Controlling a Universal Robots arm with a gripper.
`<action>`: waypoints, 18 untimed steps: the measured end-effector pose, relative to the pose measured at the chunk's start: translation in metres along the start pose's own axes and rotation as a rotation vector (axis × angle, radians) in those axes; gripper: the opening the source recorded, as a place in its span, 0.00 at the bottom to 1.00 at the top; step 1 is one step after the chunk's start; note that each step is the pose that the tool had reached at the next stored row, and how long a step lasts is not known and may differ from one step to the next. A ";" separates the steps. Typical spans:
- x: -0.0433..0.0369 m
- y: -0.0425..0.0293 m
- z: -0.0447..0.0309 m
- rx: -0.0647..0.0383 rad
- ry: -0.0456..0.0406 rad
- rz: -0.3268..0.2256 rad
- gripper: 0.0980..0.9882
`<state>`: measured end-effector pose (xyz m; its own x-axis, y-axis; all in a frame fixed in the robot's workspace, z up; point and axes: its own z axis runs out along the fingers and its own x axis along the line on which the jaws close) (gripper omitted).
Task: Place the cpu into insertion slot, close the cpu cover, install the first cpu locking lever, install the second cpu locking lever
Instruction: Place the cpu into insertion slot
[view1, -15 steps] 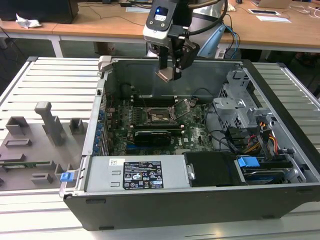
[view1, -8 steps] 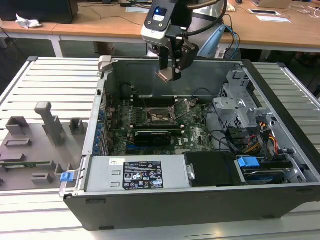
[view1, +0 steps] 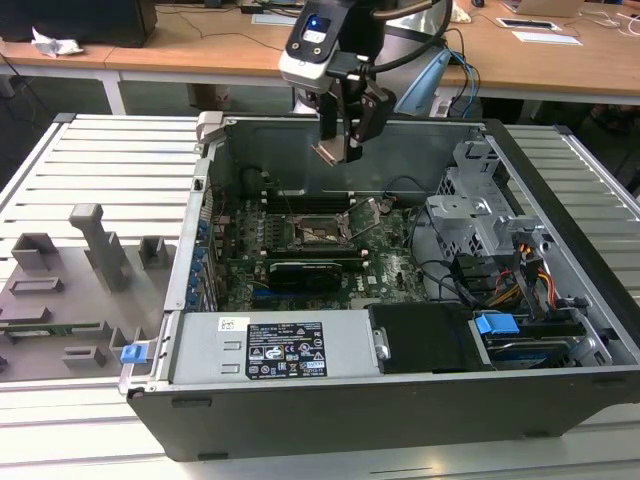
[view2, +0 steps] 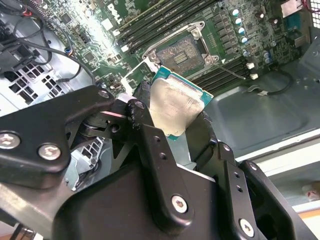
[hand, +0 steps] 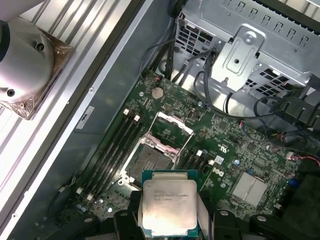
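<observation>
My gripper (view1: 340, 140) hangs high over the open computer case, shut on the cpu (view1: 327, 151). In both wrist views the cpu (view2: 175, 105) (hand: 167, 207) is a square chip with a pale silver top and green edge, clamped by its sides between the black fingers (view2: 145, 127). The insertion slot (view1: 318, 232) (hand: 149, 162) (view2: 182, 52) lies well below on the green board, dark, uncovered and with nothing in it. The cpu cover (hand: 172, 126) (view1: 364, 212) stands flipped up at one edge of the slot.
A long black card (view1: 305, 272) sits in front of the socket. Black memory slots (hand: 117, 145) flank it. A metal drive cage (view1: 480, 210) with cables fills the exterior view's right, and a power supply (view1: 270, 345) the front. Grey fixtures (view1: 90, 250) stand on the slatted table.
</observation>
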<state>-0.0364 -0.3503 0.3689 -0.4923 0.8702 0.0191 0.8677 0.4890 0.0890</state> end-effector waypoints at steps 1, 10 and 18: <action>0.0000 0.0000 0.0001 0.000 -0.0005 0.006 0.48; 0.0000 0.0000 0.0007 -0.001 -0.0041 0.047 0.48; 0.0000 -0.0001 0.0011 -0.001 -0.0067 0.075 0.48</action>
<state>-0.0364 -0.3503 0.3679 -0.4252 0.9049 0.0191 0.9022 0.4221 0.0890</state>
